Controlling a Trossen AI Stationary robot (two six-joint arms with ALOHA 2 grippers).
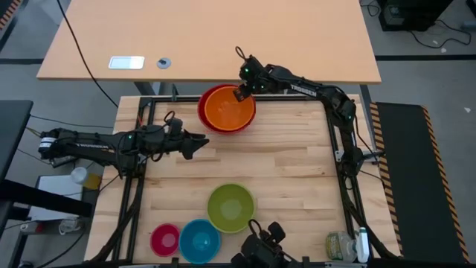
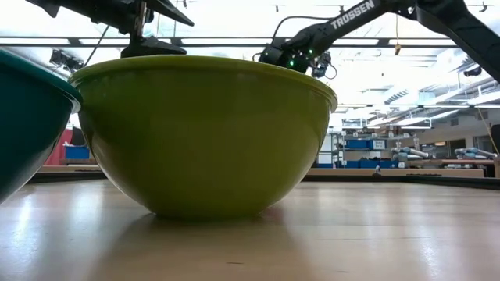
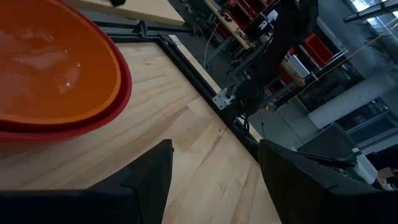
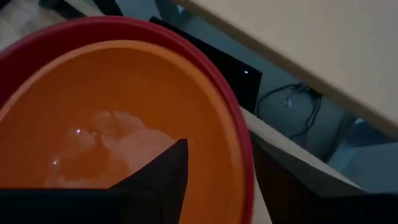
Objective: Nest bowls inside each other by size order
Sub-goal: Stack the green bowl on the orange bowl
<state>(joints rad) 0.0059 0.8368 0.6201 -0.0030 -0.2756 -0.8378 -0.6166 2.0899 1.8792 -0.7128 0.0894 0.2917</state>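
Note:
The orange bowl (image 1: 227,112) sits nested in the red bowl (image 1: 202,109) at the table's far middle. My right gripper (image 1: 242,94) is open at their far right rim: one finger (image 4: 158,180) is inside the orange bowl and the other is outside the red rim (image 4: 247,155). My left gripper (image 1: 198,144) is open and empty, just left of and nearer than the red bowl (image 3: 74,127). The lime green bowl (image 1: 230,207), the blue bowl (image 1: 199,240) and the pink bowl (image 1: 164,240) stand apart on their bases near the front edge.
A black frame rail (image 1: 332,134) runs round the table top. A camera mount (image 1: 262,243) stands at the near edge and a bottle (image 1: 341,246) at the near right corner. Bare wood (image 1: 282,160) lies between the two groups of bowls. A desk (image 1: 223,37) stands behind.

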